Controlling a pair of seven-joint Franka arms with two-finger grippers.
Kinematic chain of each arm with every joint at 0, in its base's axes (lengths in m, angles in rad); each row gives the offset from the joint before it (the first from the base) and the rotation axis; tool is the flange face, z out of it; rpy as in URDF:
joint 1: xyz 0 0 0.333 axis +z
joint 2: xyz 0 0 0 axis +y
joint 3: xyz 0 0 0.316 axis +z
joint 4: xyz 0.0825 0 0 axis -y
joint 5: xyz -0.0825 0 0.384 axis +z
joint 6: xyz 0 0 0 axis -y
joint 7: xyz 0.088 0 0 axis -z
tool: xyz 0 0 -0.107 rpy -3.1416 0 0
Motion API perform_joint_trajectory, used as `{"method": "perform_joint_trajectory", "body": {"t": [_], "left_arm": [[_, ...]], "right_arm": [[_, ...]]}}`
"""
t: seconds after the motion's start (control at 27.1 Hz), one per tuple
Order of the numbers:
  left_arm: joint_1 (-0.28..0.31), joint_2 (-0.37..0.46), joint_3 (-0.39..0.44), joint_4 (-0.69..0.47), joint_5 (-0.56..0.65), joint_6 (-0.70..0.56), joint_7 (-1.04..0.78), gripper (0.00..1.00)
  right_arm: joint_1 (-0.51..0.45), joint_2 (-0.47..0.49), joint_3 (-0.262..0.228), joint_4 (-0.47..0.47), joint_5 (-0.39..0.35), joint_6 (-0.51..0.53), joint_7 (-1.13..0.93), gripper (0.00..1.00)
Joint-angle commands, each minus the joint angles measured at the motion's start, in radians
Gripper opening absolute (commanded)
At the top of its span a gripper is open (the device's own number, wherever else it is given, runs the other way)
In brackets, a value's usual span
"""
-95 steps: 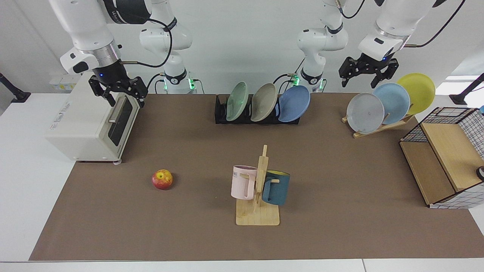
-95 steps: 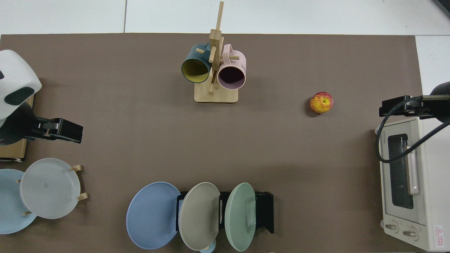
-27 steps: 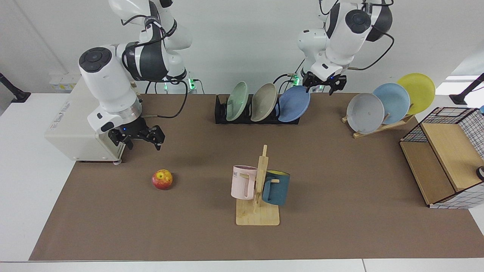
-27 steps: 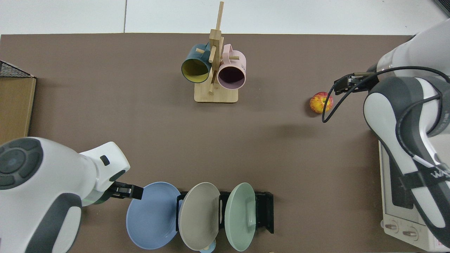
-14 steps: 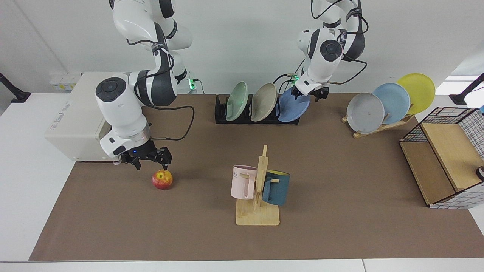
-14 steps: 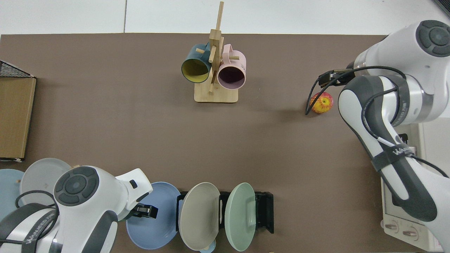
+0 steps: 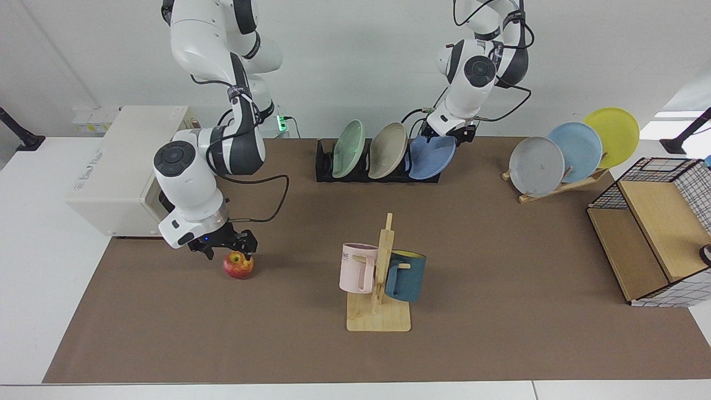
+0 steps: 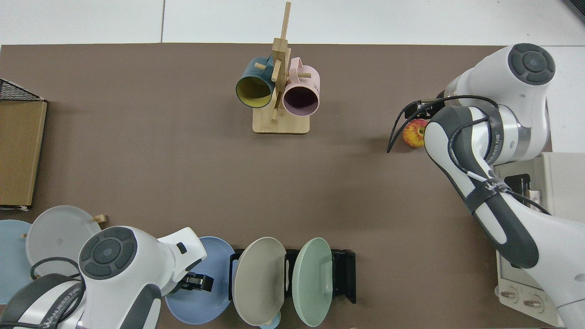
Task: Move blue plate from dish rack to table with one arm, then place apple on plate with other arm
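Facing camera across the table (image 7: 500, 289) looking toward both arm bases; top camera straight down; both covering the same mat

The blue plate (image 7: 430, 157) leans in the dish rack (image 7: 325, 165), apparently tilted; the red apple (image 7: 239, 265) sits on the table (image 7: 500, 266).

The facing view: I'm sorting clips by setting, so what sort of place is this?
Probably a robotics lab staged as a kitchen: two white jointed robot arms over a wide brown mat, with a low black slotted dish rack and a white toaster oven.
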Motion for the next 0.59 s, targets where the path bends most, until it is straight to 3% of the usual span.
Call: {"method": "perform_joint_trajectory", "body": {"t": [0.0,0.26,0.44,0.55], "left_arm": [[-0.016,-0.035,-0.019,-0.022,-0.021,0.017,-0.030,0.98],[-0.014,-0.035,-0.037,-0.012,-0.021,0.007,-0.044,0.88],[-0.014,-0.037,-0.046,-0.006,-0.021,0.006,-0.067,0.59],[-0.013,-0.035,-0.045,-0.002,-0.018,0.006,-0.061,0.50]], "right_arm": [[0.001,0.005,0.002,-0.054,0.005,0.052,0.026,1.00],[0.006,0.008,0.002,-0.105,-0.011,0.090,0.020,1.00],[0.004,0.008,0.002,-0.134,-0.021,0.132,0.017,1.00],[-0.002,0.014,0.002,-0.146,-0.019,0.161,0.017,1.00]]}}
